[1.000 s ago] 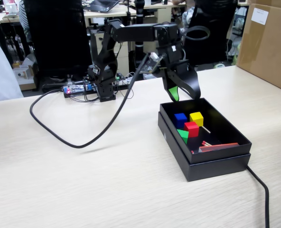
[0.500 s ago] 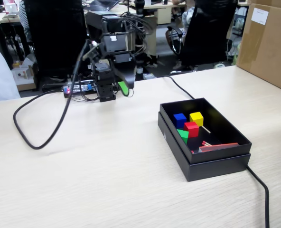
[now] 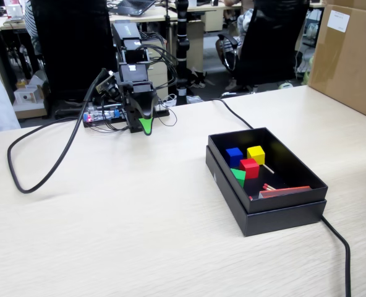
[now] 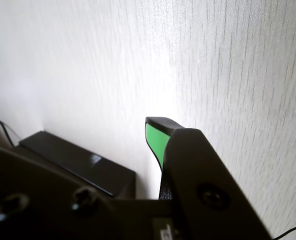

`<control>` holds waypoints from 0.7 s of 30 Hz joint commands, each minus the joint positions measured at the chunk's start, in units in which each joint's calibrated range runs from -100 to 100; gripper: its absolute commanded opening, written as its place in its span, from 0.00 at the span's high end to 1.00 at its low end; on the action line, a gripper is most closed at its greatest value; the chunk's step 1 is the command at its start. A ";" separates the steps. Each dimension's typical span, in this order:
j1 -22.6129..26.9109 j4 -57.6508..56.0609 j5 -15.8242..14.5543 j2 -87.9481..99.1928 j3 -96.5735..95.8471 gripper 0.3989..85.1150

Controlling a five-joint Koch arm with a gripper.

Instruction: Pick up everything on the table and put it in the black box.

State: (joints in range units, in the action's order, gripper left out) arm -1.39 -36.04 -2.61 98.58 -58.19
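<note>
Nearest your fixed camera, the light wood-grain bench [image 3: 121,235] runs wide and bare, with a black cable [image 3: 339,247] trailing off its lower right edge from beside the black box [image 3: 276,213]. That shallow box, nested in its lid, sits right of centre. Inside it, your four cubes are gathered toward the far left end: the green cube [image 3: 238,177] lies nearest and tilted, touching the red cube [image 3: 250,167] just behind it; the blue cube [image 3: 234,156] and the yellow cube [image 3: 256,154] stand side by side beyond. A few red-tipped matchsticks [image 3: 268,186] and a flat red strip [image 3: 285,192] rest along the box's near right wall.

Farther back, your arm [image 3: 132,68] is folded over its base at the bench's far edge, well apart from the box. The end effector [image 3: 146,127] points down just above the bench, its green-lined tip showing. In the wrist view, the end effector [image 4: 157,131] shows as one dark jaw overlapping the green-faced one, so you cannot tell whether it is open or closed; nothing is seen in it. A thick black cable [image 3: 44,158] loops across the bench to the left of the arm. Beyond stand office chairs [image 3: 266,37], and a brown carton [image 3: 350,55] sits at right.
</note>
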 commanded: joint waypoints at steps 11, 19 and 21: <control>-0.29 35.22 2.98 1.42 -25.76 0.33; -0.20 48.79 4.69 1.42 -39.36 0.34; 0.10 46.63 4.69 1.42 -39.81 0.34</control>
State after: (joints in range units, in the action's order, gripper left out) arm -1.44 9.10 1.73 99.09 -96.81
